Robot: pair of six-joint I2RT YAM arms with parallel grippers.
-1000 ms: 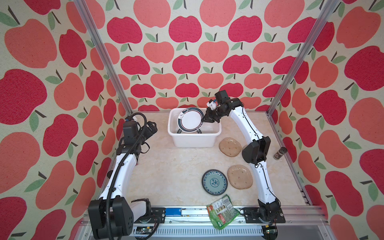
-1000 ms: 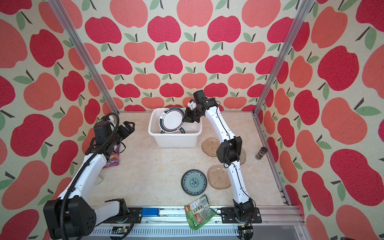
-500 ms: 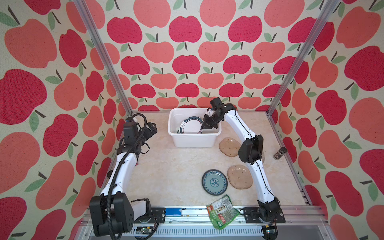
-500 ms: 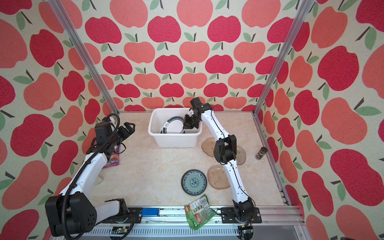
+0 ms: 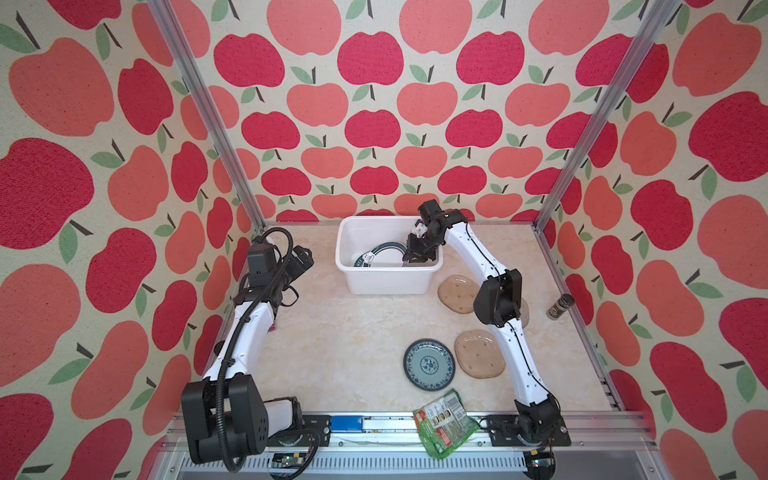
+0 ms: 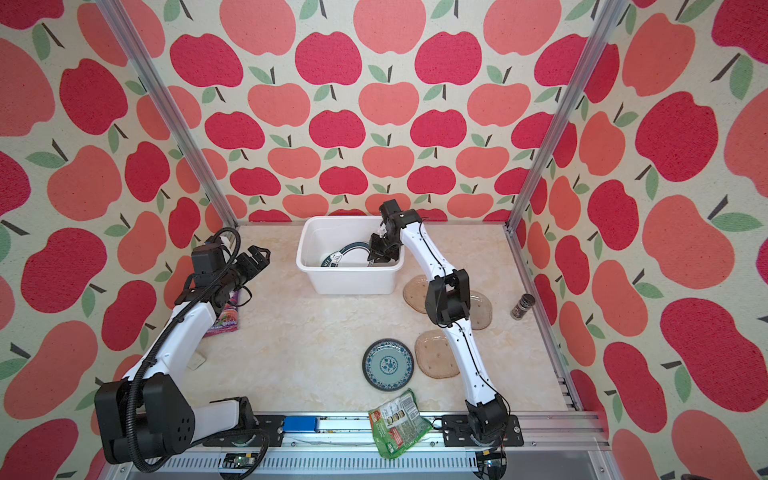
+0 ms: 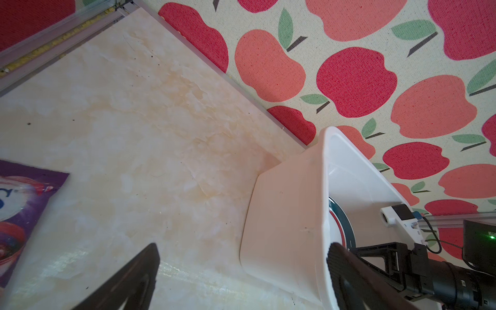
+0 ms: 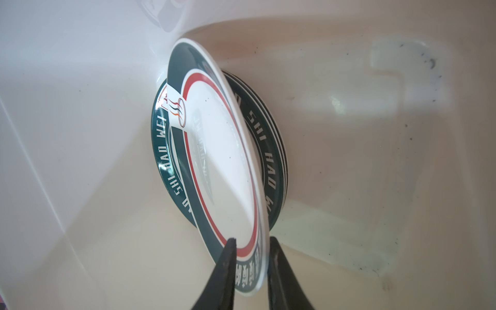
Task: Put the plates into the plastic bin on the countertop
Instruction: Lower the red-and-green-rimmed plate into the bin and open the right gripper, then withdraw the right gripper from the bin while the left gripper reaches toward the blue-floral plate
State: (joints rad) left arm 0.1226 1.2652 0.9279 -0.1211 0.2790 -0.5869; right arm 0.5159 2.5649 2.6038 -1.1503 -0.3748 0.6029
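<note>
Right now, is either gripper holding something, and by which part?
The right gripper straddles the rim of the tilted white plate; whether it grips cannot be told. The left gripper holds nothing.

Light gleams off a glossy white ceramic plate [image 8: 222, 161] inside the smooth, opaque plastic bin [image 5: 388, 284]. In front of the bin, the polished marble-look countertop [image 5: 340, 332] bears a glazed teal plate [image 5: 429, 365], amber glass plates [image 5: 478, 359] and a crinkled, shiny snack packet [image 5: 445, 424]. Behind it is coarse woven apple-print cloth [image 5: 374, 62], framed by brushed aluminium rails [image 5: 213, 124].
</note>
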